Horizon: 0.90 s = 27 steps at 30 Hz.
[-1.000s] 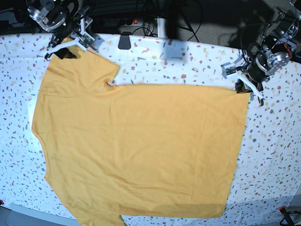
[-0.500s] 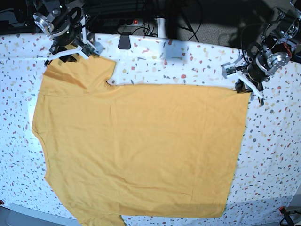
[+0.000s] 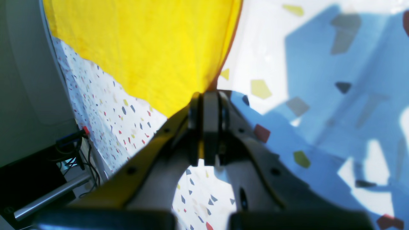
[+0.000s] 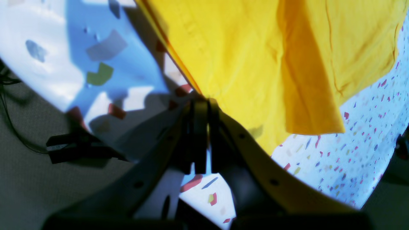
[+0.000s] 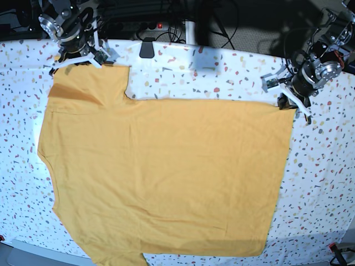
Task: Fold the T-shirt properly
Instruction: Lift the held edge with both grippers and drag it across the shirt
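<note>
Mustard-yellow cotton T-shirt lies spread flat on your speckled white tablecloth. Your left gripper is clenched on a hem corner (far right in base view); your right gripper pinches the sleeve edge.

Bright overhead light, blurred wrist views

The plain mustard-yellow T-shirt lies spread nearly flat, its far sleeve drawn up and creased, its far hem corner apparently lifted slightly, its near edge running out of the base view.
</note>
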Tool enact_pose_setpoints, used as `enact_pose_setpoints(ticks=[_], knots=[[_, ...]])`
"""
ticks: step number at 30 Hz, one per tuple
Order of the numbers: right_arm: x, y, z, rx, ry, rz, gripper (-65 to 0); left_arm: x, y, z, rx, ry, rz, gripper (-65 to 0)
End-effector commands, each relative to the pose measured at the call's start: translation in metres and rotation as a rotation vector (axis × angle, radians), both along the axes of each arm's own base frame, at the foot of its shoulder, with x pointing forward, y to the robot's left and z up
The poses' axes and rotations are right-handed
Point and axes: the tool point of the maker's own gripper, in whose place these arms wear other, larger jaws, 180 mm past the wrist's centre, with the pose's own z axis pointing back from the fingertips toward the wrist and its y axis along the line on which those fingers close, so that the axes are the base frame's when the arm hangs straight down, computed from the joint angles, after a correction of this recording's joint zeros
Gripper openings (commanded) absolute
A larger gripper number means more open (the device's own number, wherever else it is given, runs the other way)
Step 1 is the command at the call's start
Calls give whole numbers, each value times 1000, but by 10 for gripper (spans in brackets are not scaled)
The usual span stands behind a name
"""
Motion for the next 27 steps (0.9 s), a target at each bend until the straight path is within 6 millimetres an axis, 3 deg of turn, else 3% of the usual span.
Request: enact_pose_setpoints(ticks=[1,5,14,22,27], knots=[[14,-4,14,-9,-70,-10,-650,2,8,2,18,4,-2,-650],[35,-5,25,2,-132,-26,-650,8,1,9,-25,-43,-9,-650],[67,2,43,74,-205,-40,-650,33,17,32,48,-164,98,-650],[77,17,62,154,-215,-7,-650,41,-2,64,35,-237,106,-650],[80,32,82,200,-251,11,-650,42,1,66,53,-239,123,-650]])
